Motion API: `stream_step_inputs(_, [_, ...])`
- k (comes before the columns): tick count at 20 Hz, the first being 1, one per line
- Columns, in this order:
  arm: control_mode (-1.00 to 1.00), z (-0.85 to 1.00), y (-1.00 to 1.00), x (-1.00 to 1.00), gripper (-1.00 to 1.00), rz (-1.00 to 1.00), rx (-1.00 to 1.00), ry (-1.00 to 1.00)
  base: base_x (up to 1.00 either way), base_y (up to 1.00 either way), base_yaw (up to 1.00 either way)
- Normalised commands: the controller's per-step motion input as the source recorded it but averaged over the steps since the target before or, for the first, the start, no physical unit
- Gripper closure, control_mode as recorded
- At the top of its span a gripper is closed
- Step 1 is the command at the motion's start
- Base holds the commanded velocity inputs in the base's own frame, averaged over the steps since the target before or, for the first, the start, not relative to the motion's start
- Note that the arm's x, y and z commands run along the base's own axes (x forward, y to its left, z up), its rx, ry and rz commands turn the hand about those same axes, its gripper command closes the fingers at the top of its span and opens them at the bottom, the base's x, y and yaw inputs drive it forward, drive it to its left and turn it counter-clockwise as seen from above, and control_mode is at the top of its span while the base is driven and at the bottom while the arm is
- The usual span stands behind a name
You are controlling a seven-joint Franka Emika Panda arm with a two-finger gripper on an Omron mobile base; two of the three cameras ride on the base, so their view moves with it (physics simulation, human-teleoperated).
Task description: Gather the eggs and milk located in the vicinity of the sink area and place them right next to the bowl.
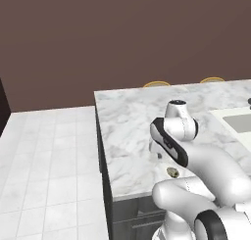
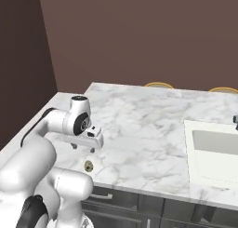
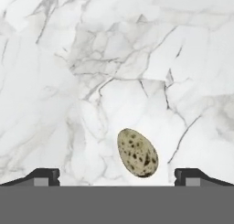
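While the sink (image 2: pixel 218 150) basin lies bare, the wide-open claw (image 3: pixel 117 175) hovers empty over the egg (image 3: pixel 137 152).

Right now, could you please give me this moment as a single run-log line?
end effector: open, above counter | egg: on the counter, below fingertips, not held | sink: to the right

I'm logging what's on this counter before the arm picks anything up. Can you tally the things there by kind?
Speckled egg: 1, lying on the marble counter near its front edge, with the open gripper above it.
Sink: 1, set into the counter at the right.
Total: 2
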Motion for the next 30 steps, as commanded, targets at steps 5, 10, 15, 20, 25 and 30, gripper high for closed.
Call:
stream_step_inputs(5, [-1.00, -0.46, -0.13, 0.00, -1.00, 0.00, 0.01, 0.05, 0.00, 0.00, 0.00])
stream_step_inputs(10, [-1.00, -0.30, -0.02, -0.04, -1.00, 0.00, 0.02, 0.04, 0.00, 0.00, 0.00])
stream_step_inputs(15, [-1.00, -0.02, 0.00, -0.39, -1.00, 0.09, 0.03, 0.03, 0.00, 0.00, 0.00])
stream_step_inputs(20, [-1.00, 0.00, 0.00, -0.13, -1.00, 0.12, 0.01, 0.00, 0.00, 0.00, 0.00])
stream_step_inputs(25, [-1.00, 0.00, -0.02, 0.08, -1.00, 0.10, 0.00, 0.00, 0.00, 0.00, 0.00])
stream_step_inputs(30, [-1.00, -0.01, -0.07, 0.24, -1.00, 0.03, 0.00, 0.00, 0.00, 0.00, 0.00])
